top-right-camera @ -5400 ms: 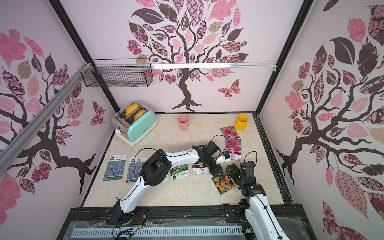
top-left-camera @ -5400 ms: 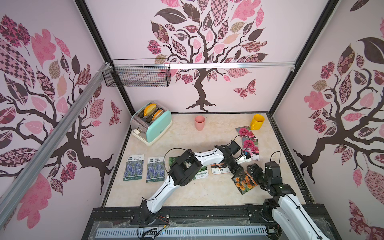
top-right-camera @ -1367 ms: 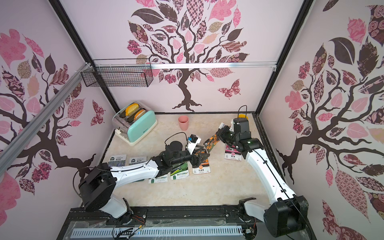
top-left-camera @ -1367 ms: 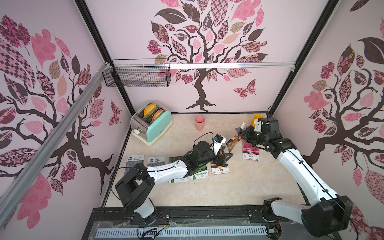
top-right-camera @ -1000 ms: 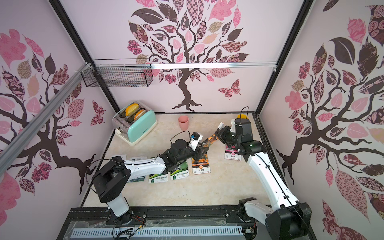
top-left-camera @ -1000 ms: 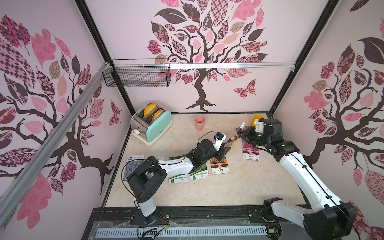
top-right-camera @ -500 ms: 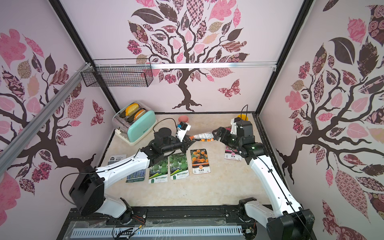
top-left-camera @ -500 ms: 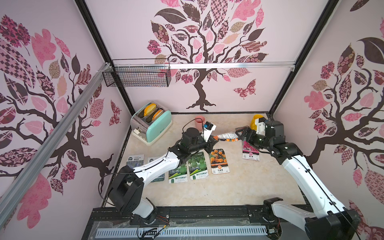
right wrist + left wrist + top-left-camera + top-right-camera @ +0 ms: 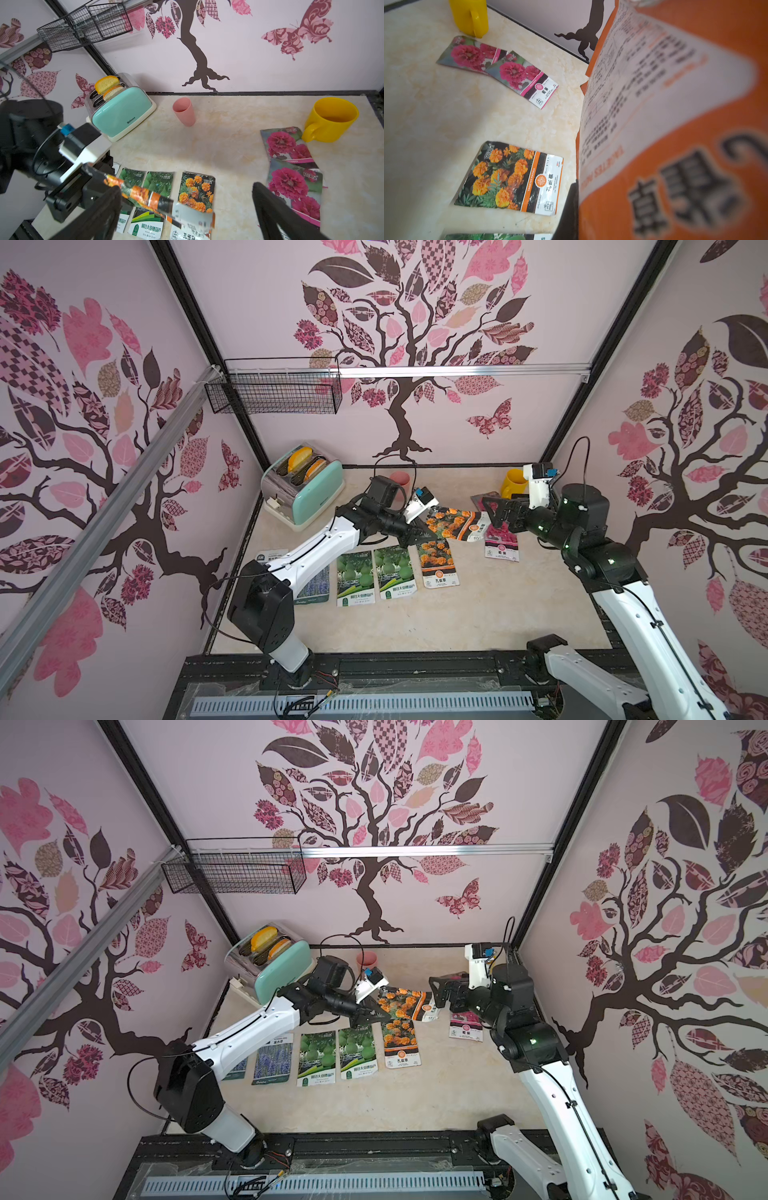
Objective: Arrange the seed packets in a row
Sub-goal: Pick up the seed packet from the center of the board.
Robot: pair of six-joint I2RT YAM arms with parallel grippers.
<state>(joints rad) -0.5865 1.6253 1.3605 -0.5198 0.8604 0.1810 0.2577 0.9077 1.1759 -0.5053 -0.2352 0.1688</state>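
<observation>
The step in hand looks like a pass between the arms, with the second orange packet in mid-air. The left fingers (image 9: 368,1018) are pressed together on the flower end of the held marigold packet (image 9: 451,523). It hangs roughly level above the counter (image 9: 457,614), just past the far end of the lying marigold packet (image 9: 436,562) and clear of it. The right fingers (image 9: 276,207) stand spread wide on either side of the held packet's white label end. The right wrist view shows a gap on both sides, so I judge that they grip nothing and the left arm alone carries it.

On one side of the lying marigold packet sit the two gourd packets (image 9: 374,574), close against it. Beyond them are the lavender packets (image 9: 272,1058), one half hidden under the left arm. On its other side the counter is bare as far as the magenta packets (image 9: 295,185), which overlap, lie askew and sit back from its line.

The next move calls for the right arm to close on the held packet. The right arm should then bring the packet down onto that bare patch just beside the lying marigold packet. The label now points sideways, so it needs roughly a quarter turn to lie parallel, photo up. A thin glossy packet pinched at one end may droop or skid on landing, so a low, flat release seems wise. The two magenta packets would be left to do.
</observation>
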